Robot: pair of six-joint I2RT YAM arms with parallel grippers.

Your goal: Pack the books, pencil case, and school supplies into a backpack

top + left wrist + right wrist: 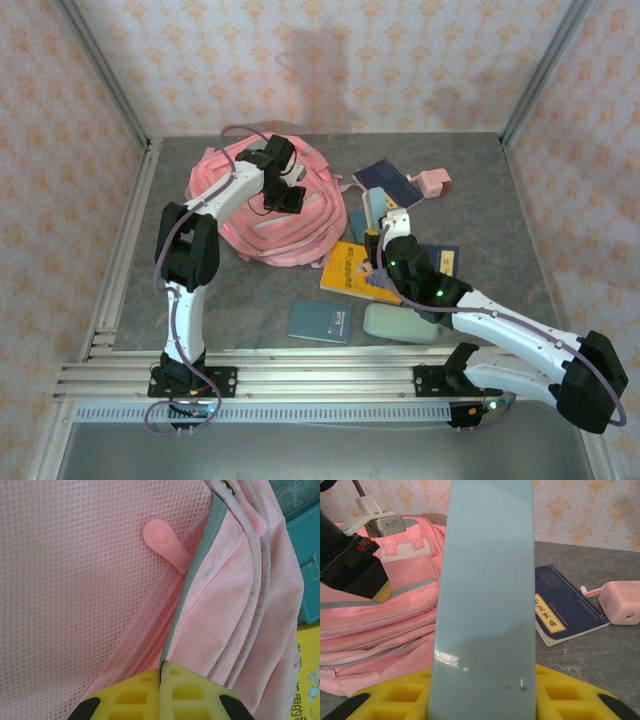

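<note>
**Beside the backpack: bar in hand, mouth not shown open**

On the grey table (500,200), the pink backpack (290,240) lies at the far left. The right gripper (385,230) is just off the side of it that faces the right arm. This gripper pinches the blue-grey stapler-like bar (487,580) at its near end. The bar's long axis runs straight out from the fingers, away from the arm's base. From this hand the backpack lies to the left and close by, so the coming move is probably a short carry leftward.

The left gripper (161,672) is already on the bag, so the left arm is the nearer one. Its fingers are pressed together on the grey-trimmed zip seam below a pink pull tab (165,542). I cannot tell whether any fabric is caught between them. No gaping pocket shows, so the bar would probably go in end-first once a mouth is held open.

Space on the table is tight. The yellow book (350,268) touches the bag's near corner, and a navy book with a yellow label (565,610) and the pink sharpener (620,602) lie to the right of the bar. The mint pencil case (400,322) and a teal notebook (320,321) wait near the front edge. Patterned walls enclose the table on three sides.
</note>
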